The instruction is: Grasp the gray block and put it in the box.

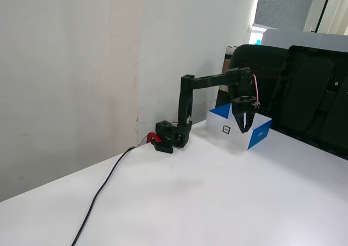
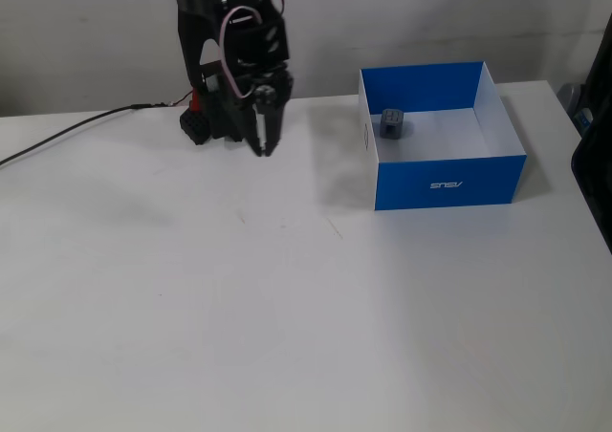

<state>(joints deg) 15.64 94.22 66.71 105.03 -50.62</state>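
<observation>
Gray block [image 2: 393,123] already resting inside the blue box [image 2: 448,182], near its back left corner. End effector [image 2: 262,148] pressed together, empty, hanging above the tabletop [image 2: 287,308], well left of the box.

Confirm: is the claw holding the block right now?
No, the block sits inside the box, apart from the empty claw.

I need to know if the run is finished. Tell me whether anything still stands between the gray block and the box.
Nothing does. The gray block already lies inside the box, on its white floor near the back left corner in the fixed view from the front. The claw hangs outside the box, to its left, holding nothing visible.
</observation>
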